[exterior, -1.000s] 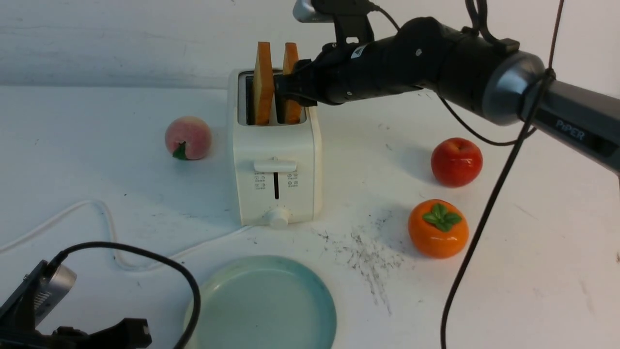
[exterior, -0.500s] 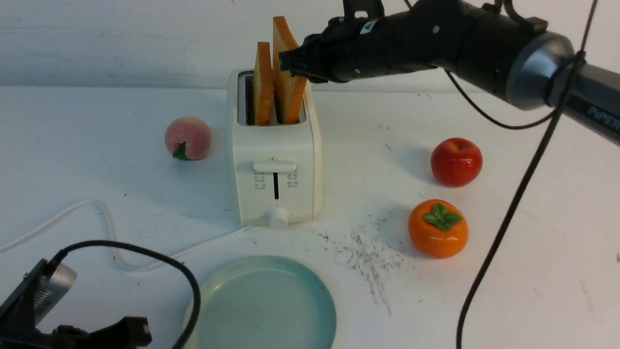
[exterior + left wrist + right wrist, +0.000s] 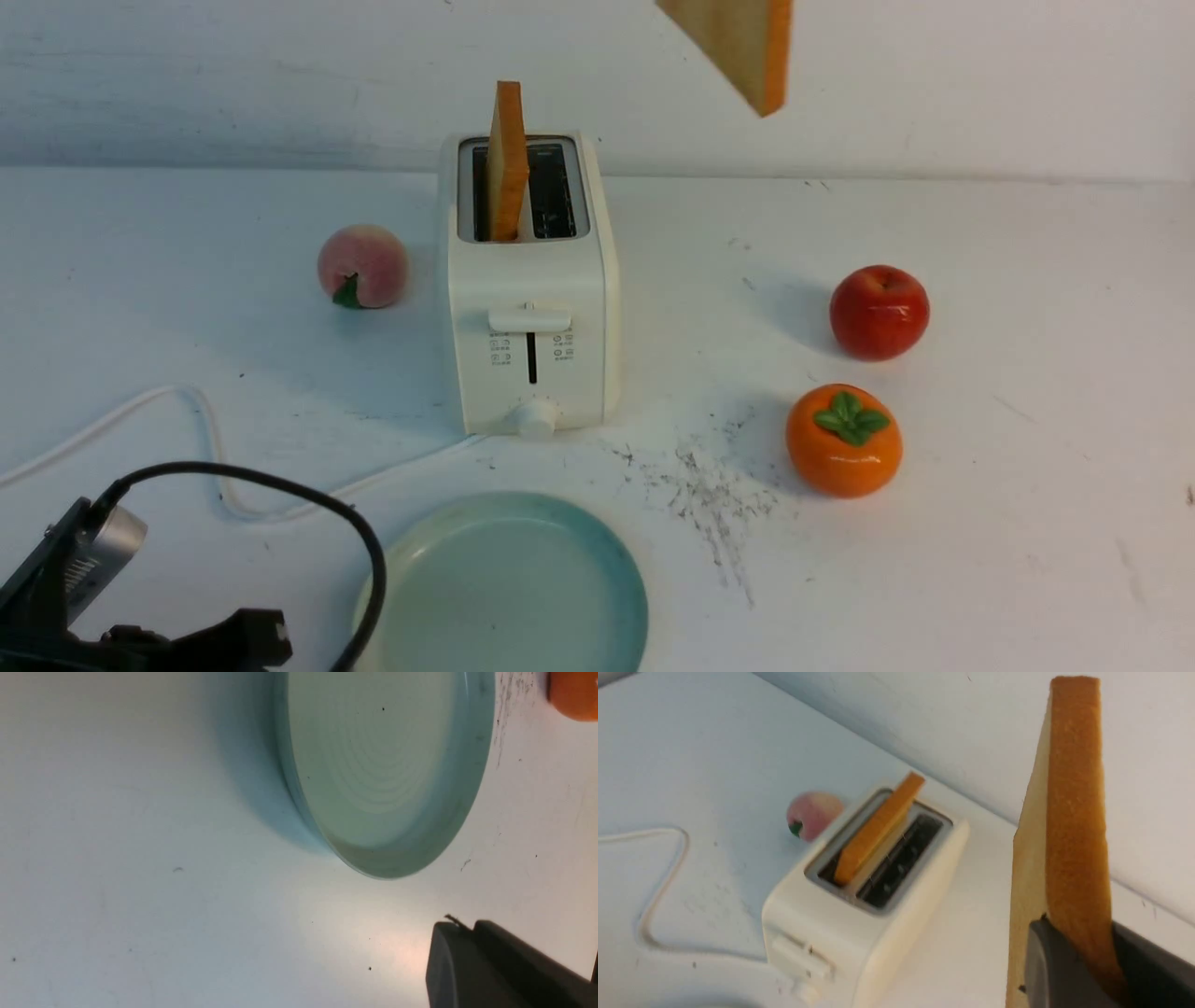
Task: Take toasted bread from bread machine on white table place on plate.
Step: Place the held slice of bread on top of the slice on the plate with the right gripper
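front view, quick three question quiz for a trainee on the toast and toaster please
1. True or false: both slots of the toaster hold toast.
2. The lifted slice is held by: A a human hand; B the right gripper; C nothing, it is falling.
3. Which fruit lies on the toaster's left?
Key: 1 false, the second slice stands in the left slot and the right slot is empty. 2 B. 3 the peach.
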Motion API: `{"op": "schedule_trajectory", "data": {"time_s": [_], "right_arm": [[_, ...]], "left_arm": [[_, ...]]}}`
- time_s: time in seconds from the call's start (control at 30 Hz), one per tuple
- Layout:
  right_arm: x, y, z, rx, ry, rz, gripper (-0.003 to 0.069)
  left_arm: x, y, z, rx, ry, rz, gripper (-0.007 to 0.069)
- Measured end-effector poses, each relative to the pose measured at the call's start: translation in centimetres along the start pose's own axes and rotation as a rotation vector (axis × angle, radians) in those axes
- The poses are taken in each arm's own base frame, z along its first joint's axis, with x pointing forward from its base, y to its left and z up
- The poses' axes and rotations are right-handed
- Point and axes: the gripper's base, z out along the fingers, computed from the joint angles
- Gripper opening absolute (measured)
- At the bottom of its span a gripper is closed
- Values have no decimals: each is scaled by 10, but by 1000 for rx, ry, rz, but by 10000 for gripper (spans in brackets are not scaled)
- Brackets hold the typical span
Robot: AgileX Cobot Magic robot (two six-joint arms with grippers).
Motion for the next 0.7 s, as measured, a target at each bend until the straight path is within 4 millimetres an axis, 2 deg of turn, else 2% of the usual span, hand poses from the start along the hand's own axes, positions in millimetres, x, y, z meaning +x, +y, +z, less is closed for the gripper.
{"op": "schedule_trajectory", "data": {"time_s": [0.03,0.07,0.1,0.13,0.17,0.23,0.27,0.33,0.37,0.4,0.43,0.5,0.57,0.7], "right_arm": [[3,0,-12,10,41,15,96],[3,0,-14,8,49,21,96],[10,-1,-28,28,131,48,96],[10,-1,-29,29,129,48,96],[20,-1,-36,33,234,89,96],[30,0,-35,37,291,136,96],[36,2,-31,34,319,154,96],[61,9,-15,-5,424,201,96],[63,10,-13,-17,434,207,96],[78,15,-4,-49,494,226,96],[103,28,10,-142,583,278,96],[126,43,25,-264,623,324,96],[143,57,38,-392,607,361,96],[156,73,50,-554,531,436,96]], "left_arm": [[0,0,0,0,0,0,36],[0,0,0,0,0,0,36],[0,0,0,0,-1,0,38],[0,0,0,0,-1,0,38],[0,0,0,-1,-5,0,39],[-1,0,0,-2,-14,0,39],[-2,0,0,-3,-20,0,39],[-4,0,0,-4,-39,-1,44],[-4,0,0,-5,-41,-1,45],[-4,0,0,-5,-45,-1,47],[-5,1,0,-6,-51,-1,50],[-5,1,0,-6,-55,-1,52],[-6,1,0,-7,-62,-1,55],[-8,1,0,-10,-87,-1,60]]}}
